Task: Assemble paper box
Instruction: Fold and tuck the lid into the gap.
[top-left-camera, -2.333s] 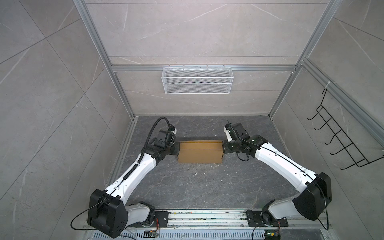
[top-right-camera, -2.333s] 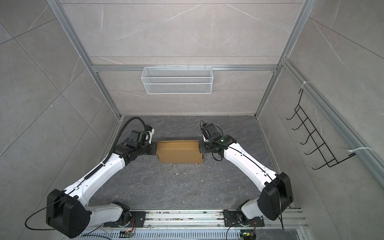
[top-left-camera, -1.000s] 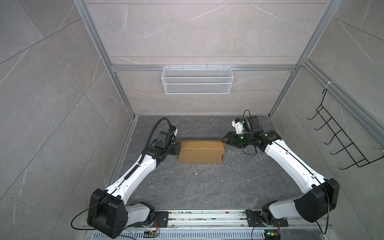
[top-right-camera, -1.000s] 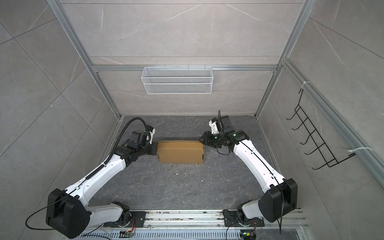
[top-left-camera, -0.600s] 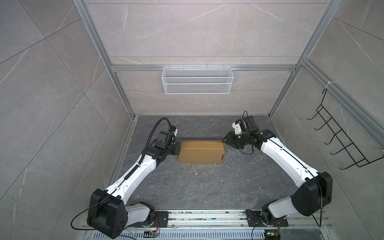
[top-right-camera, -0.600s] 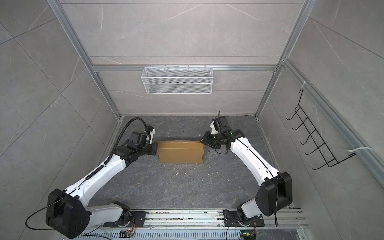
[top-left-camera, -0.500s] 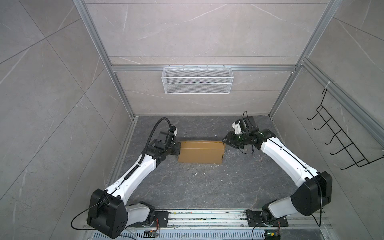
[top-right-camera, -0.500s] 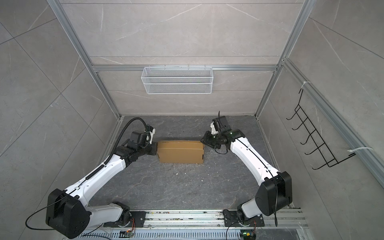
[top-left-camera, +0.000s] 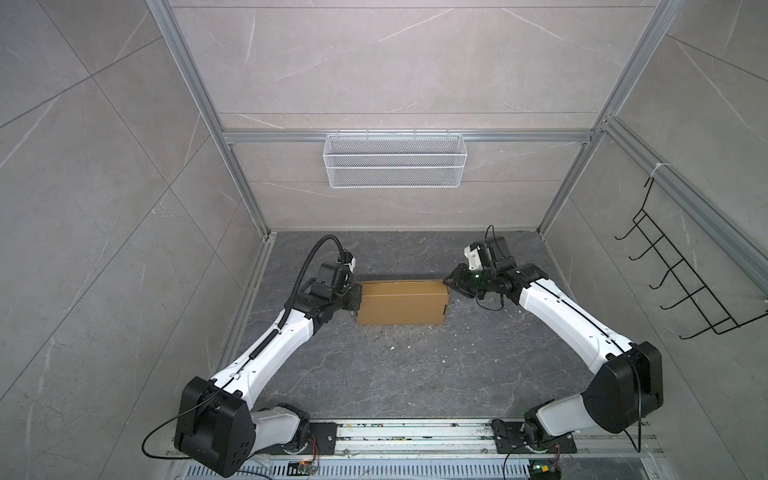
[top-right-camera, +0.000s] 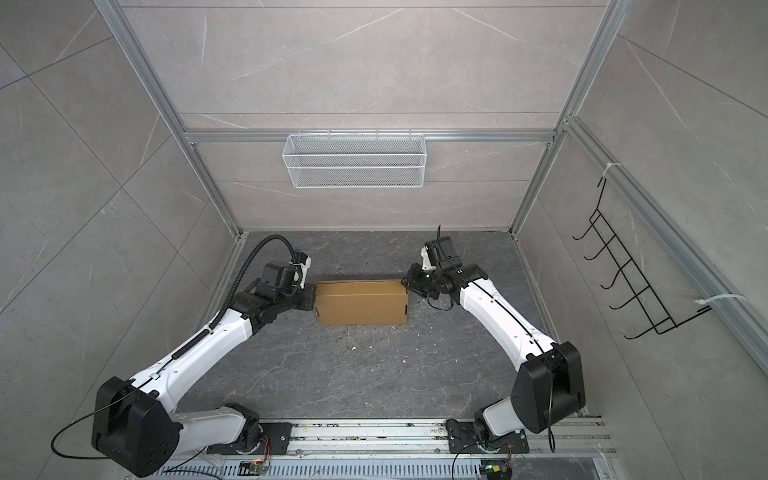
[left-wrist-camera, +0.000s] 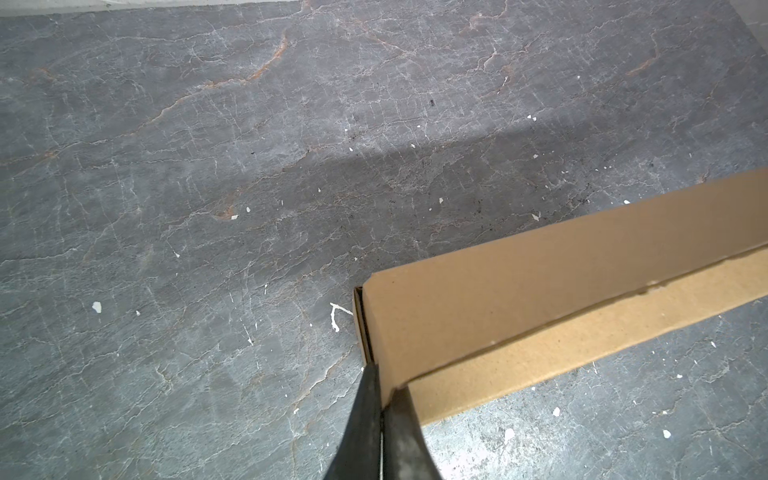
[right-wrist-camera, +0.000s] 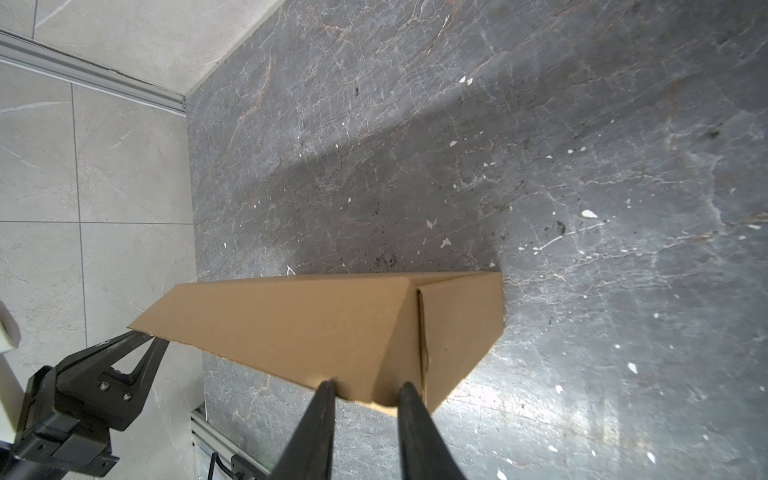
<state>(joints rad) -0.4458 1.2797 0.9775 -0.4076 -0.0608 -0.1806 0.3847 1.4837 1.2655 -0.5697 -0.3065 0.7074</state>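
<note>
The paper box (top-left-camera: 401, 309) (top-right-camera: 361, 303) is a closed brown cardboard box lying lengthwise on the dark floor between both arms. My left gripper (top-left-camera: 356, 301) (left-wrist-camera: 384, 380) is at its left end, fingers pressed together with the box's corner edge (left-wrist-camera: 540, 299) pinched at their tips. It also shows in the right wrist view as the left gripper (right-wrist-camera: 145, 336) at the box's far end. My right gripper (top-left-camera: 448, 284) (right-wrist-camera: 366, 388) is at the right end's upper edge. Its fingers stand apart, tips touching the cardboard (right-wrist-camera: 311, 324) on either side of a fold.
A white wire basket (top-left-camera: 394, 160) hangs on the back wall. A black hook rack (top-left-camera: 681, 282) is on the right wall. The arms' mounting rail (top-left-camera: 415, 432) runs along the front. Small white flecks dot the floor in front of the box.
My right gripper has moved in to the box's right end and its jaws have widened. The left gripper and the box have stayed put.
</note>
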